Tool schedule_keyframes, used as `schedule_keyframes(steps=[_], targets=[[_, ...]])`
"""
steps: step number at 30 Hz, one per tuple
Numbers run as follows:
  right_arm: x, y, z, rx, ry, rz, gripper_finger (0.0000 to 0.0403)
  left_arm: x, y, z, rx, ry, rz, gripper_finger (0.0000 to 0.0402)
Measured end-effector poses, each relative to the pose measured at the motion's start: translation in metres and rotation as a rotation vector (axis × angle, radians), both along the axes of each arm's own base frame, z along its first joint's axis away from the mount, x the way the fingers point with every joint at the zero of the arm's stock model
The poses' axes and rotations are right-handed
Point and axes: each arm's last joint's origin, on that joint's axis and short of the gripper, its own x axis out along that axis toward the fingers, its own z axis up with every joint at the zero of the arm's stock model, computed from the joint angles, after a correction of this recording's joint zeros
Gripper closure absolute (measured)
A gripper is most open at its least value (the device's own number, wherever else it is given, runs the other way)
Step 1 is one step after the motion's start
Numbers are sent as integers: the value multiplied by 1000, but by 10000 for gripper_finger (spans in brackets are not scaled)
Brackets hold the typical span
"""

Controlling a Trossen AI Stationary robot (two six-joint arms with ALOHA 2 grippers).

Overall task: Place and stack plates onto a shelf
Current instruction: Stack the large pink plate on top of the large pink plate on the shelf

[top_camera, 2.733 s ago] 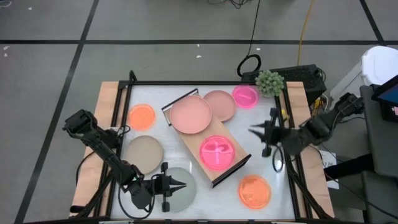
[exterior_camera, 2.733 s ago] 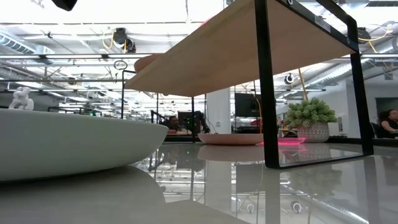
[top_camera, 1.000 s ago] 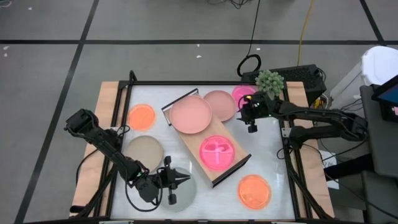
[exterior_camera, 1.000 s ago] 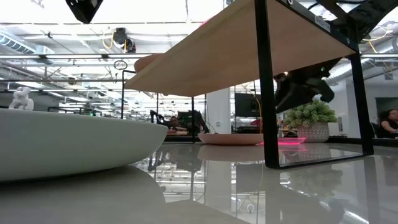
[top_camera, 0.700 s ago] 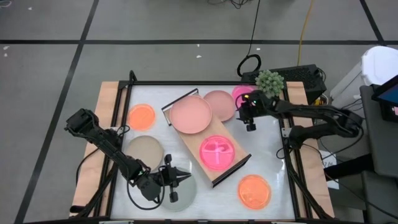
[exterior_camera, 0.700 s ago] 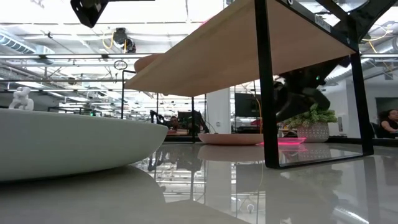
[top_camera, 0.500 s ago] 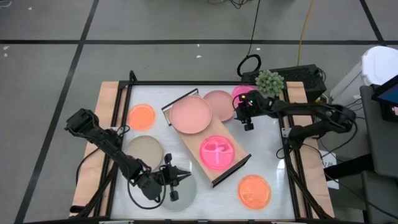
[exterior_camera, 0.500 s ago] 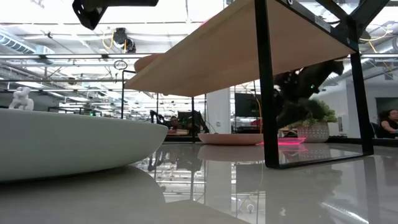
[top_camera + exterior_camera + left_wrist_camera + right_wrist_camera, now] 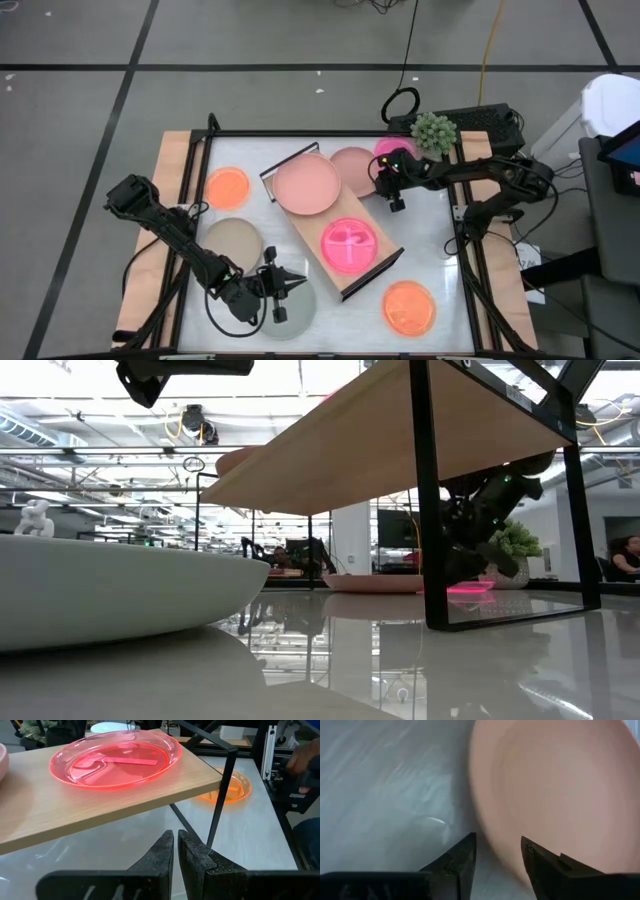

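The shelf [image 9: 308,232] lies slantwise across the middle of the table, with a large pink plate [image 9: 307,183] and a hot-pink divided plate [image 9: 349,245] on it. A dusty-pink plate [image 9: 356,165] rests on the table just beyond the shelf. My right gripper [image 9: 499,855] is open and low at this plate's right rim [image 9: 485,835], which shows just ahead of the gap between its fingers. My left gripper [image 9: 176,845] is shut and hangs above the grey-green plate [image 9: 295,312] at the near edge. Also on the table are a beige plate [image 9: 233,243], two orange plates [image 9: 227,187] [image 9: 410,307] and a small hot-pink plate [image 9: 398,148].
A potted plant [image 9: 433,132] stands at the far right corner, close behind my right arm. The shelf's black frame leg [image 9: 428,500] stands between the low camera and my right gripper. A black frame [image 9: 300,134] runs along the table's far edge.
My right gripper has come down and moved toward the table's left, closing in on the dusty-pink plate's rim. In the low view it has sunk from out of sight above to just above the tabletop.
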Motion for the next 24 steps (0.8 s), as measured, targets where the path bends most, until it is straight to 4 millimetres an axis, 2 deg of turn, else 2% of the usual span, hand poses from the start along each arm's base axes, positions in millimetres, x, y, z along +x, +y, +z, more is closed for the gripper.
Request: schedule_keyframes(steps=[4, 13, 24], targets=[[1, 0, -1, -26, 5, 33, 296, 1, 1, 0, 0, 0, 5, 369], [3, -1, 1, -84, -10, 79, 392, 1, 1, 0, 0, 0, 4, 369], [7, 2, 7, -195, 11, 17, 400, 1, 1, 0, 2, 0, 4, 369]])
